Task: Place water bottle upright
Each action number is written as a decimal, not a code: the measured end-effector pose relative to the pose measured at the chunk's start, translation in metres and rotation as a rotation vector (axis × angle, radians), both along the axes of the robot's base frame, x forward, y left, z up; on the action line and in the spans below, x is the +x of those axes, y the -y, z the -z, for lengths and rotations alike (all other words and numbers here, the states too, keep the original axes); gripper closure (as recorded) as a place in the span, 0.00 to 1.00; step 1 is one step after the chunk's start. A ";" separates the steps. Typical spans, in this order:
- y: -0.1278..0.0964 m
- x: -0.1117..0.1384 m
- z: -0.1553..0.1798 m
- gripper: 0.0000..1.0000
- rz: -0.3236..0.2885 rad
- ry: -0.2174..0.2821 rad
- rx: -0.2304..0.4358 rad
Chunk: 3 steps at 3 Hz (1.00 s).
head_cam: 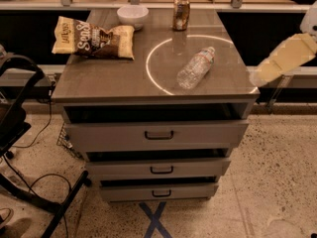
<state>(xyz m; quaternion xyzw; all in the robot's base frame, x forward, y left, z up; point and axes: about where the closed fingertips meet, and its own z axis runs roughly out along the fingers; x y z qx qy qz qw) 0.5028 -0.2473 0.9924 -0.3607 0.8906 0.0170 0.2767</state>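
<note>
Water bottle [196, 68], clear ribbed plastic, white cap: lying sideways inside the white ring [150, 72] on the grey drawer-cabinet top [109, 81]. Not being held. Pale gripper [267, 72]: hovering beyond the right edge, apart from it; open or closed, cannot tell. Remaining: reaching, grasping, standing upright.

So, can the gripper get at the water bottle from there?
Probably yes: the gripper hangs just off the tabletop edge, the water bottle lies on its side, nothing between them.

Gripper [271, 69] beside table [106, 86]; water bottle [196, 67] unobstructed
</note>
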 end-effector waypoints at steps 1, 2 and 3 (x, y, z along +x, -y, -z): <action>-0.001 0.001 -0.003 0.00 0.078 -0.010 0.047; -0.001 0.002 -0.002 0.00 0.087 -0.017 0.062; 0.009 0.016 0.010 0.00 0.195 -0.078 0.221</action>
